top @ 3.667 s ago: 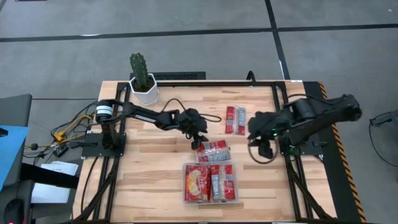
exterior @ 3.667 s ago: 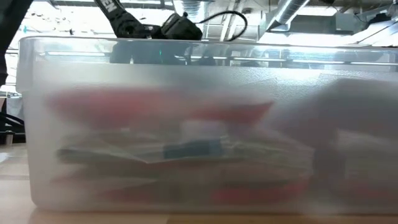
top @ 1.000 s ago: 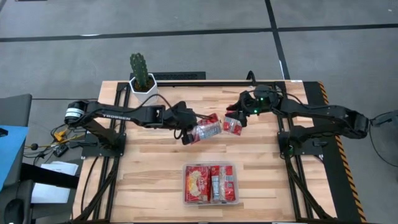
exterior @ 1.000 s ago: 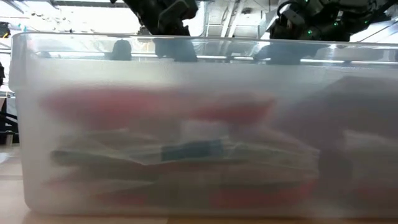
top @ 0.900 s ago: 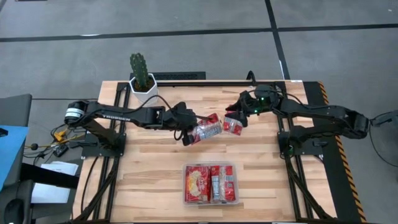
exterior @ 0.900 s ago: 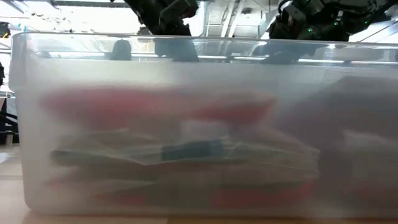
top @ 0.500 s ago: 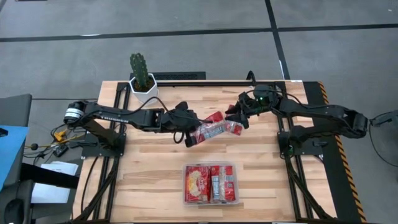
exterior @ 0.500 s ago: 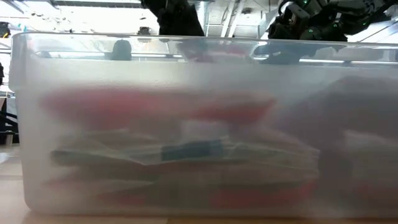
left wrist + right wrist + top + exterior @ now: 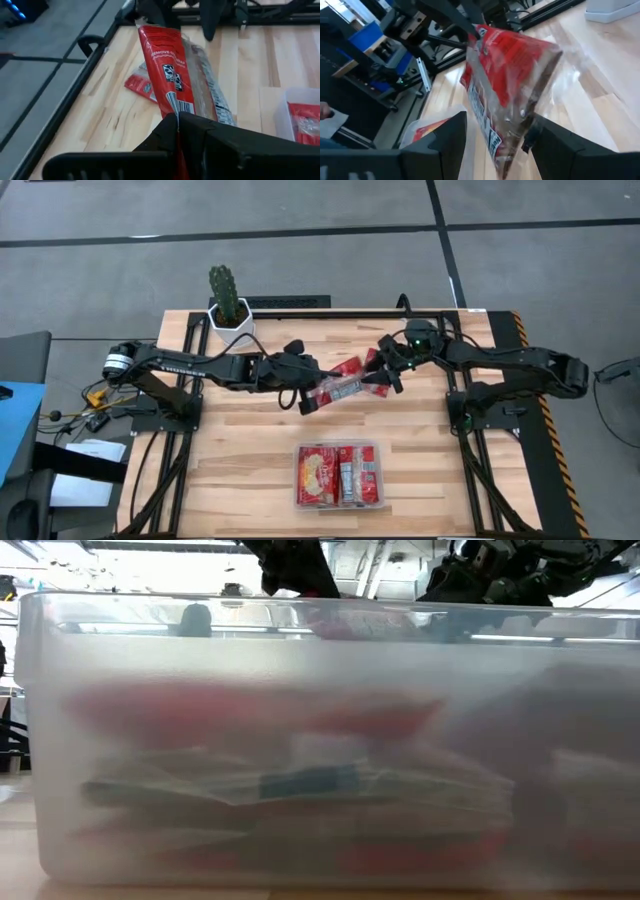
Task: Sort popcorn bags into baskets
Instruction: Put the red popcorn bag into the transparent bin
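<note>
My left gripper [image 9: 312, 395] is shut on a red popcorn bag [image 9: 337, 387] with clear film, held above the table's middle. The bag's free end [image 9: 507, 150] reaches between the spread fingers of my open right gripper [image 9: 385, 373]; whether they touch it I cannot tell. Another red packet [image 9: 142, 85] lies flat on the wood beneath them. The clear basket [image 9: 295, 475] near the front edge holds several red packets lying flat. My left gripper pinches one end of the bag [image 9: 175, 111] between its two fingers, coming level from the table's left. The bag sticks out beyond the fingertips toward my right gripper, lifted clear of the table.
A white cactus pot [image 9: 230, 320] stands at the far left corner. Bare wood lies between the arms and the basket. In the low view the basket's frosted wall [image 9: 30, 740] fills the picture.
My left gripper has closed on the bag and lifted it clear of the wood. My right gripper has shifted slightly toward the left, and the bag's free end now stands between its fingers.
</note>
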Action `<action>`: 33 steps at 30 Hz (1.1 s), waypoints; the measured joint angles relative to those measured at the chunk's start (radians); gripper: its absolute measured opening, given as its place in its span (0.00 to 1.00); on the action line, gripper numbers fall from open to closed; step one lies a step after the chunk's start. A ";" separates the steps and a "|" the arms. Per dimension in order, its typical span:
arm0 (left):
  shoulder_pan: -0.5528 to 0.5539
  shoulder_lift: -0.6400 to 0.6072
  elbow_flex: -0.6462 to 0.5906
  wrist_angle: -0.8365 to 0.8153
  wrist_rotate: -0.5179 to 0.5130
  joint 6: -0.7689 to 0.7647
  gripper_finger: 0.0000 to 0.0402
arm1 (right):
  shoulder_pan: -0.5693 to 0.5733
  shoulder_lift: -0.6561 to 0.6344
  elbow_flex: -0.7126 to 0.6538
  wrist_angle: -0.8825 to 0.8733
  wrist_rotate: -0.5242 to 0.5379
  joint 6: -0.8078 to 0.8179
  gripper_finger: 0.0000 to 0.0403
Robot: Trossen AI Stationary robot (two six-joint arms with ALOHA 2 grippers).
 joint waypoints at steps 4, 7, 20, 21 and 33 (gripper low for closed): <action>0.000 0.000 0.000 0.034 -0.012 0.007 0.00 | 0.011 0.029 0.000 0.024 0.000 0.001 0.56; 0.000 0.000 0.000 0.065 -0.013 0.008 0.00 | 0.022 0.059 0.003 0.083 -0.001 0.008 0.55; 0.001 -0.002 0.001 0.015 0.007 0.005 0.01 | 0.036 0.115 0.072 0.076 -0.005 -0.001 0.05; 0.001 -0.002 0.001 -0.002 0.008 0.011 0.02 | 0.037 0.114 0.079 0.062 -0.004 -0.001 0.05; -0.004 -0.140 -0.001 -0.395 0.120 -0.137 0.28 | 0.055 0.188 0.282 -0.239 -0.061 -0.132 0.04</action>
